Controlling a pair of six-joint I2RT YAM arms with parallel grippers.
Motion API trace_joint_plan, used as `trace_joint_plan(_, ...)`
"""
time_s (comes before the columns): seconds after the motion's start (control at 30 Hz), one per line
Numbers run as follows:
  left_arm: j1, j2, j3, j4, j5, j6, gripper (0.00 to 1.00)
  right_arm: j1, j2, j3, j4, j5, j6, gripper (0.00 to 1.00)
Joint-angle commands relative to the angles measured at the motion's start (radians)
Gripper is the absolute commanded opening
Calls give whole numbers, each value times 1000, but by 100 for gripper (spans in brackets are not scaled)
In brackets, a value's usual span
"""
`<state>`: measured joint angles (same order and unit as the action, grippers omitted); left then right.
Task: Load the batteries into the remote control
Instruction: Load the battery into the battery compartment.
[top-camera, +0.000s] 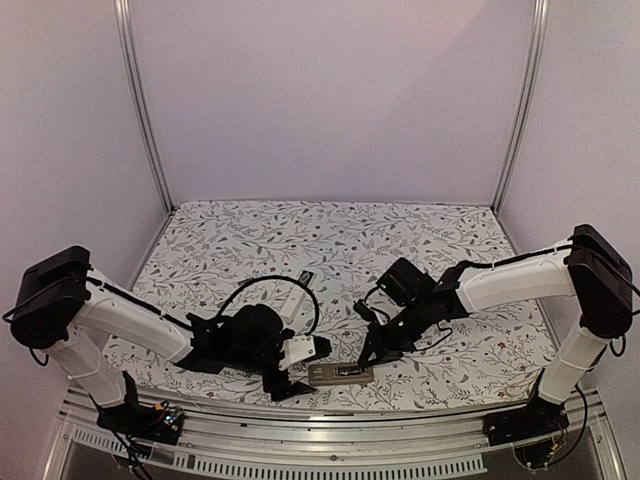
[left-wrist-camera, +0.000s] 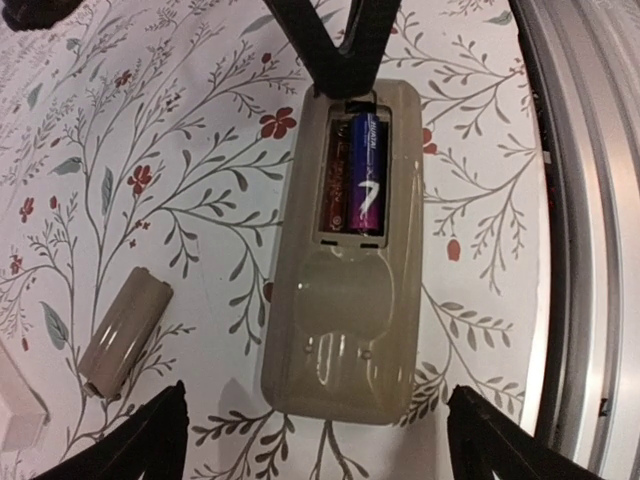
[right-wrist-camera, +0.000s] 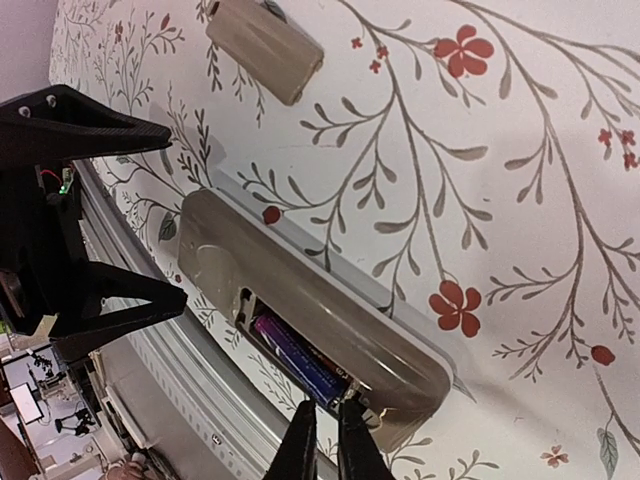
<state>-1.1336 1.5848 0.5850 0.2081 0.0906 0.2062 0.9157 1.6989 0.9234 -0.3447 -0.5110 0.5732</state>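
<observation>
Remote (left-wrist-camera: 340, 330) at near edge of worktop (top-camera: 330, 240), batteries (left-wrist-camera: 365, 170) seated; left gripper (left-wrist-camera: 318, 405) spread wide above it; right gripper (right-wrist-camera: 325, 432) pressed together at remote's end.

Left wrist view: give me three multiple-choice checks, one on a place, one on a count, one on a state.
1. Where is the loose beige battery cover?
A) on the floral tablecloth, beside the beige remote control
B) clipped onto the remote
C) standing upright on the remote

2. How many batteries sit in the remote's open compartment?
A) none
B) two
C) four

3. How does the left gripper stand?
A) shut on the cover
B) open, holding nothing
C) shut on a battery

Answers:
1 A: it lies on the cloth, apart from the remote.
2 B: a purple one and a red-and-black one lie side by side.
3 B: its fingers stand wide apart, gripping nothing.
</observation>
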Motion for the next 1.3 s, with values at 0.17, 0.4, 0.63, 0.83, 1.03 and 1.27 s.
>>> trace_joint_plan(0.17,4,69,28,36,34,-1,80,17,26,43,-35,20,8,7)
trace_joint_plan(0.4,2,73,29,47,69,-9,71,28,41,47,-46,30,2,9)
trace_joint_plan(0.63,2,90,39,47,81,-19,67,37,56,47,-64,50,-10,8)
trace_joint_plan(0.83,1,110,58,37,83,-38,54,44,54,43,-59,41,-3,3)
trace_joint_plan(1.03,-3,129,70,35,92,-58,47,54,55,37,-55,31,6,3)
trace_joint_plan(1.27,-6,145,79,25,79,-82,41,87,84,17,-38,33,37,2)
